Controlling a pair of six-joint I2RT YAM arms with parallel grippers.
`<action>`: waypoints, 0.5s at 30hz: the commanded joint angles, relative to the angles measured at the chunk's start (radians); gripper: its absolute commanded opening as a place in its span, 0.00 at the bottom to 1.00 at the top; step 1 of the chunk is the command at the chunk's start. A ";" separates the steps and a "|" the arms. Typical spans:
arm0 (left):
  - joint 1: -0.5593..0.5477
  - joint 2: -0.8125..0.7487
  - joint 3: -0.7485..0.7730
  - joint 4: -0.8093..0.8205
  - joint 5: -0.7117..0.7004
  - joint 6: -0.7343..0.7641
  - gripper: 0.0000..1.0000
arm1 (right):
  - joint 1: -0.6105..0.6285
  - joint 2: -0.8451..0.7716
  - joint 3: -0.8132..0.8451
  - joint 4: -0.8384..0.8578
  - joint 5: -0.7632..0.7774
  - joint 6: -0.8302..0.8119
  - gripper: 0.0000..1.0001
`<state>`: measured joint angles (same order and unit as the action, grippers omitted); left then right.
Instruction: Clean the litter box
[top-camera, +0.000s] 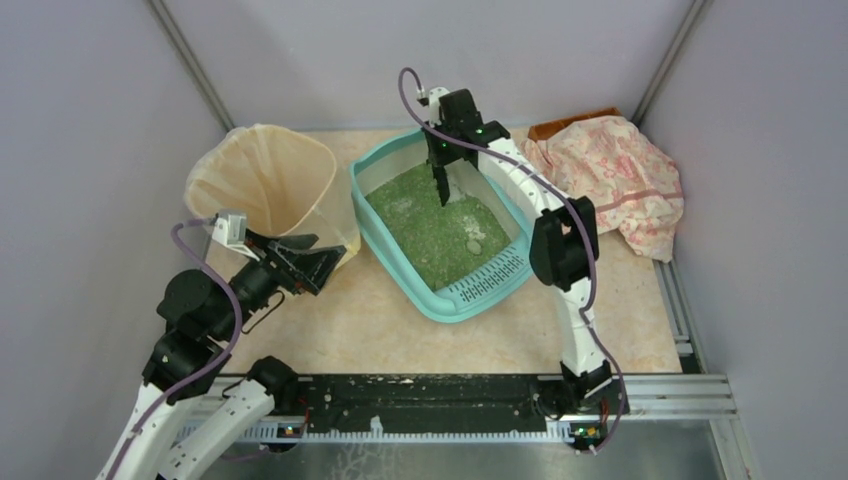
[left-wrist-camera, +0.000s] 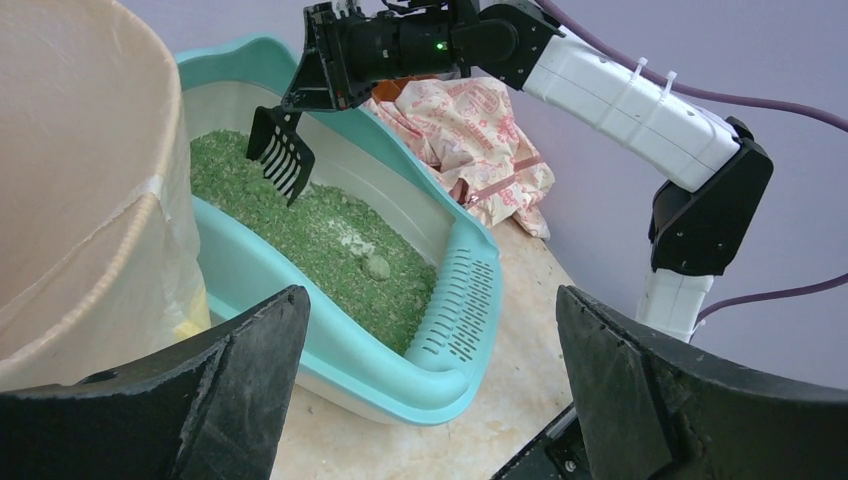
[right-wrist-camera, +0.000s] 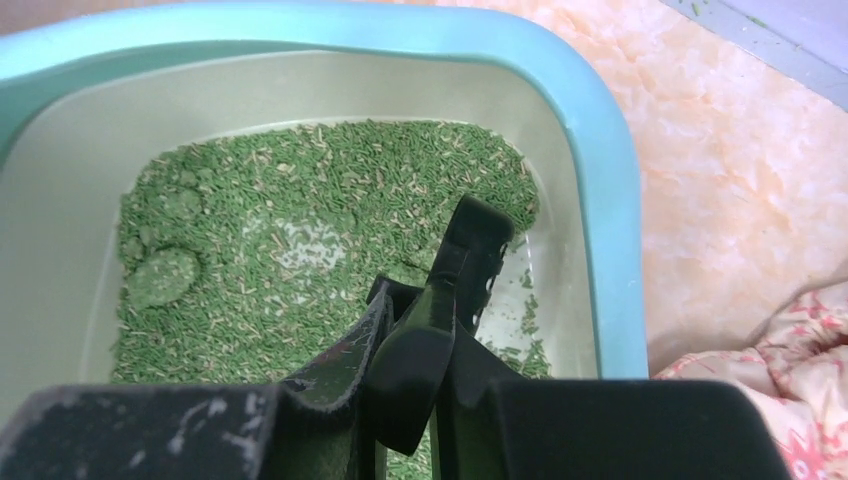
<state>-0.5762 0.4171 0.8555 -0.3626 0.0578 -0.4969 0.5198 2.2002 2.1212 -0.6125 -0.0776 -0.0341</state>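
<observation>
The teal litter box (top-camera: 446, 310) sits mid-table with green granules and a slotted grate (top-camera: 490, 279) at its near end. My right gripper (top-camera: 441, 152) is shut on the handle of a black slotted scoop (top-camera: 440, 183), whose blade dips into the granules at the far end. The scoop also shows in the left wrist view (left-wrist-camera: 282, 152) and the right wrist view (right-wrist-camera: 472, 255). A round greenish clump (top-camera: 474, 245) lies on the granules near the grate. My left gripper (top-camera: 312, 263) is open and empty, to the left of the box beside the bin.
A beige bag-lined bin (top-camera: 265, 180) stands left of the litter box, touching or nearly touching its side. A crumpled floral cloth (top-camera: 612, 180) lies at the back right. Grey walls enclose the table on three sides.
</observation>
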 joint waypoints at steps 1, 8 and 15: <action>-0.001 0.010 -0.012 0.051 0.027 -0.014 0.98 | 0.021 -0.003 -0.097 -0.015 -0.196 0.136 0.00; -0.002 0.017 -0.016 0.059 0.033 -0.015 0.98 | -0.002 -0.036 -0.220 0.072 -0.262 0.179 0.00; -0.002 0.027 -0.023 0.068 0.038 -0.012 0.98 | -0.018 -0.114 -0.437 0.257 -0.342 0.264 0.00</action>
<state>-0.5762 0.4320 0.8467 -0.3351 0.0772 -0.5049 0.4824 2.0911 1.8076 -0.3511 -0.2554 0.1043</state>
